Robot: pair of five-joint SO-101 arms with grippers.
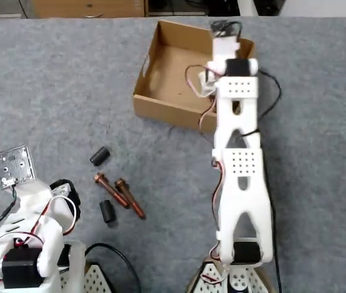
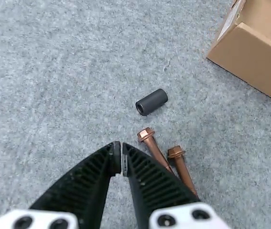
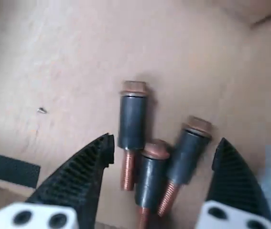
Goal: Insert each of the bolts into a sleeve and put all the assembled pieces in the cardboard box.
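Right tool (image 3: 164, 142) stands open over three sleeved bolts (image 3: 131, 119) in the cardboard box (image 1: 166, 67); lift straight out (mind the wall). Left tool (image 2: 120, 152) is closed, empty.

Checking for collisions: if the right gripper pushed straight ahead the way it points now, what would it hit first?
Probably the sleeved bolts lying on the floor of the cardboard box, directly ahead of the open right gripper; depth is unclear.

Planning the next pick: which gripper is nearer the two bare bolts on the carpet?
Left. The left gripper sits shut close beside the bare bolts; the right gripper hangs open over the cardboard box, above three assembled pieces, well away.
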